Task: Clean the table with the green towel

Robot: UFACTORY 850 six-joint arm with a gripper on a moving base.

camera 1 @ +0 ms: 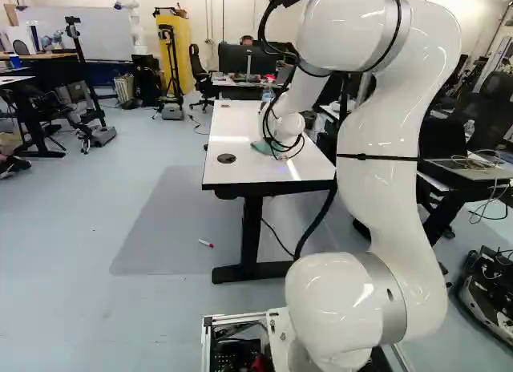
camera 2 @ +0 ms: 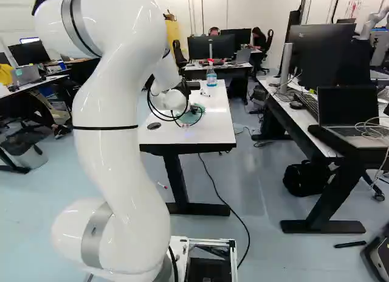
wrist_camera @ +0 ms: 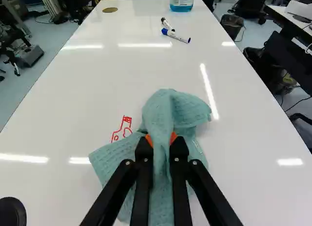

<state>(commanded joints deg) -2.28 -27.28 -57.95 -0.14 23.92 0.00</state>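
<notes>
Claw (wrist_camera: pixel 161 143) pinching the green towel (wrist_camera: pixel 175 109) on the worktop (wrist_camera: pixel 146 70), red drawing (wrist_camera: pixel 122 129) beside it left to wipe!

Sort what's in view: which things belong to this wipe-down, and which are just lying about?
Part of the job:
green towel, gripped in the pincer
white table
red drawing beside the towel, probably the mark to wipe

Just lying about:
blue-capped marker and black-and-white marker on the table
red-and-white marker on the floor

Unsure: bottle, perhaps cleaner
</notes>
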